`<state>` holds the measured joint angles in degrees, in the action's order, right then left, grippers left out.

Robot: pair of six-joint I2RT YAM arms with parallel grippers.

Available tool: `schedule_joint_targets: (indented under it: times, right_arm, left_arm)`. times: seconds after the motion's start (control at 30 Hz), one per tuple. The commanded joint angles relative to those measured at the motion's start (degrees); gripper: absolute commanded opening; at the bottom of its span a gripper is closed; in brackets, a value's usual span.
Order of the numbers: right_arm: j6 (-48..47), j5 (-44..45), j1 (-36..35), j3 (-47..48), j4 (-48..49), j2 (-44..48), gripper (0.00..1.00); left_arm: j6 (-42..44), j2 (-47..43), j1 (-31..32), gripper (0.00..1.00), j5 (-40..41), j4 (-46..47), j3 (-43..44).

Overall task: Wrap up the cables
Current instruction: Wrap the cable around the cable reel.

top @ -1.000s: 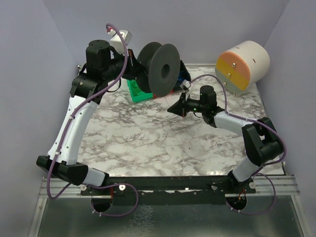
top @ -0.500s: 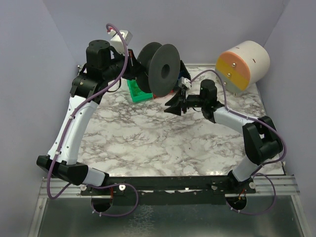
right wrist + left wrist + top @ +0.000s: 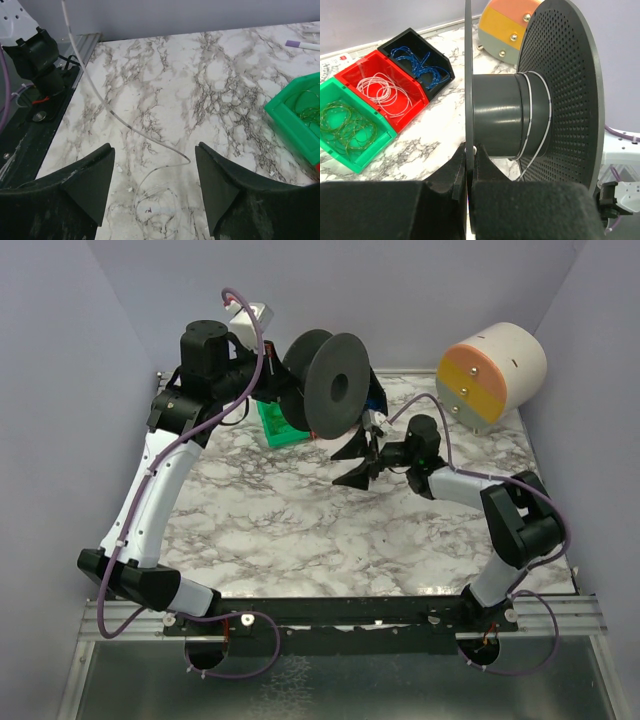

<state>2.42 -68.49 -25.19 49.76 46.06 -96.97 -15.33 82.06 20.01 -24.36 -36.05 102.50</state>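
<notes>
Cable (image 3: 529, 115) around dark grey spool (image 3: 495, 115)

The cable (image 3: 530, 117) is whitish, the spool (image 3: 497, 117) dark grey.

Dark grey spool (image 3: 497, 115) fills the view; left gripper (image 3: 469, 156) pinches its thin near disc. White cable (image 3: 529, 117) makes two turns round the hub. On the marble table (image 3: 432, 135), left: green bin (image 3: 370, 151) with green cables (image 3: 342, 122), red bin (image 3: 409, 112) with whitish cables (image 3: 380, 90), black bin (image 3: 405, 37) with blue cables (image 3: 422, 62).
</notes>
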Motion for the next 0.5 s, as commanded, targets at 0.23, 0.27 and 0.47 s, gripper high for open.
schedule_joint_targets:
  times: [0.23,0.27,0.47]
  right_arm:
    - [12.08,6.24,-2.21,1.67,18.53,-7.60,0.97]
    - [12.91,6.60,-2.50,1.45,20.21,-7.99,0.97]
    - [20.83,8.60,-4.30,2.49,27.81,-11.29,0.95]
  left_arm:
    - [-3.24,-0.76,0.30,0.00,-5.48,7.32,-0.81]
    - [-3.48,-0.76,0.29,0.00,-5.56,7.50,-0.96]
    - [-4.51,-0.34,-0.03,0.00,-6.52,8.61,-1.66]
